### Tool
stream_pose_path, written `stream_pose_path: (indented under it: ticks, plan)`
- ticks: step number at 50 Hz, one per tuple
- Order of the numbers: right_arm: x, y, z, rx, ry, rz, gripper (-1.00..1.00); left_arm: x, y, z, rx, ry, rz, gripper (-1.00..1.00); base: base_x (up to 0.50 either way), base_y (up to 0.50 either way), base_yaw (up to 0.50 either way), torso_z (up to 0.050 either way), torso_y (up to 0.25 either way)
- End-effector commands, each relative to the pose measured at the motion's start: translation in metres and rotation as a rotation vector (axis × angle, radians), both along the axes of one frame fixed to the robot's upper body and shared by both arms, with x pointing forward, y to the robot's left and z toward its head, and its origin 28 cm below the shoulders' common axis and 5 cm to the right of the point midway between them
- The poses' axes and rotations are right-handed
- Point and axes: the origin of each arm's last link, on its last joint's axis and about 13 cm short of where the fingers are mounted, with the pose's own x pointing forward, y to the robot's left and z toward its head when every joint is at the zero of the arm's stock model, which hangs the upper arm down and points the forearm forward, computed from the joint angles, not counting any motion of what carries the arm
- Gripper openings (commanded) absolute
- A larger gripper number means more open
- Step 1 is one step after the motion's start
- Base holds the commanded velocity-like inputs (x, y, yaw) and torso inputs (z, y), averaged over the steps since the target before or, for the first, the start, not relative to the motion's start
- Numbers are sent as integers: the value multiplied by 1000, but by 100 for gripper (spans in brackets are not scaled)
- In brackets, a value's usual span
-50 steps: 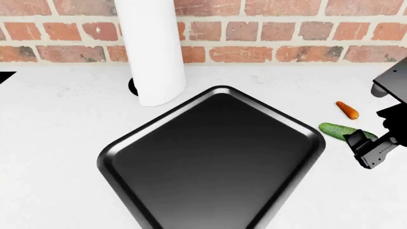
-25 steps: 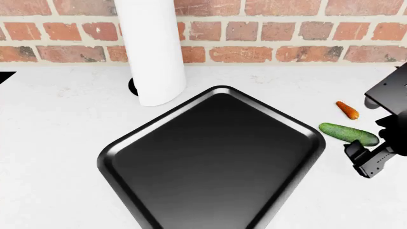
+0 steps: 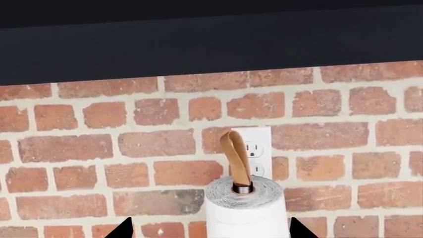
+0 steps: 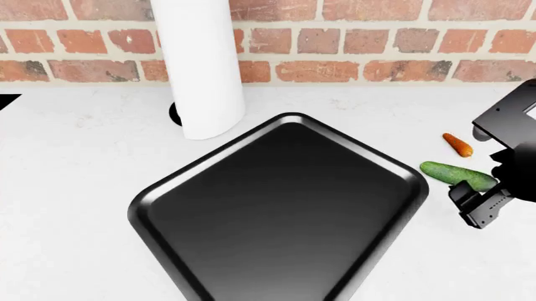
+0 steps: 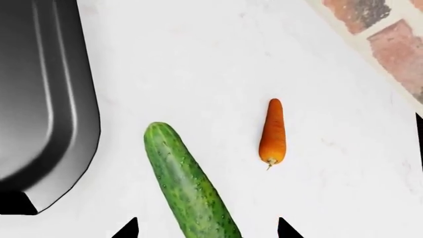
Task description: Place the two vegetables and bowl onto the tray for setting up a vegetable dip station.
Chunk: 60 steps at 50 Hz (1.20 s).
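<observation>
The large glossy black rectangular tray [image 4: 280, 213] with rounded corners and a low raised rim lies nearest on the white speckled countertop [image 4: 75, 188], turned diagonally so that one corner points toward the wall. Nothing rests on it.

To its right, the right gripper [image 4: 479, 202] hangs at the near end of the short bumpy green cucumber [image 4: 457, 175]. In the right wrist view its two dark fingertips [image 5: 127, 229] show apart, one on either side of the cucumber's body, spread and not pressing on it. The cucumber lies flat on the counter just beside the tray's right corner, not touching the rim; its long axis runs from near-right to far-left, with the rounded far end pointing toward the tray's edge. A little farther back lies the smaller tapered orange carrot [image 4: 457, 145], apart from the cucumber and roughly parallel to it; in the right wrist view its stem stub faces the gripper.

Behind the tray's far-left edge stands a tall white paper-towel roll [image 4: 201, 66] on a dark base, with a tan loop handle [image 3: 236, 159] at its top. Behind it is the red brick wall [image 4: 368, 44] with a white outlet plate [image 3: 256, 148].

The left gripper [image 3: 206, 230] shows only two dark tips [image 3: 122, 231], set apart, holding nothing. The bowl does not appear in any view. No readable writing or labels show.
</observation>
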Motion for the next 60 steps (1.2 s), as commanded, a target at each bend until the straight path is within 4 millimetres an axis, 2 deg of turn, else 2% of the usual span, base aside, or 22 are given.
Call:
stream_pose_path:
  ticks: [1,46,47,60]
  plan:
    - [5,-1,-5,-7,-2,-10,100,0,-1,-1,4,1,-2,100,0,0,0,0,0]
    - [-1,-5,-30,10,32,-36,100,0,-3,-1,9,4,-8,100,0,0,0,0,0]
    - [-1,-5,-29,12,31,-37,-100,0,-3,-1,9,4,-8,100,0,0,0,0,0]
    - [-1,-4,-27,24,29,-36,-100,0,-3,-1,9,3,-8,100,0,0,0,0,0]
